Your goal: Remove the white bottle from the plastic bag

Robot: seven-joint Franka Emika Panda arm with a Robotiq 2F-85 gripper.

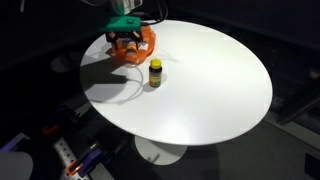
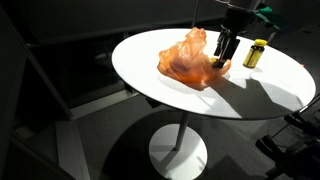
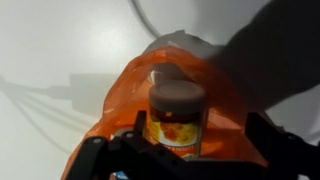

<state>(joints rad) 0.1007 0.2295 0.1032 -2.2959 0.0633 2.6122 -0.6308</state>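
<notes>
An orange plastic bag [image 1: 146, 42] lies crumpled at the far edge of the round white table [image 1: 220, 90]; it also shows in an exterior view [image 2: 183, 58]. In the wrist view the bag [image 3: 135, 85] lies open around an upright bottle [image 3: 176, 115] with a pale lid and an orange label. My gripper [image 3: 195, 128] is open with its fingers down in the bag, one on each side of the bottle. The left finger is close to the bottle and the right finger stands well off. The gripper shows over the bag in both exterior views [image 1: 126, 40] [image 2: 226, 50].
A small dark bottle with a yellow cap [image 1: 155, 72] stands on the table beside the bag, also seen in an exterior view [image 2: 255, 53]. The shadow of a thin cable [image 3: 140, 15] runs over the table top near the bag. Dark floor surrounds the table.
</notes>
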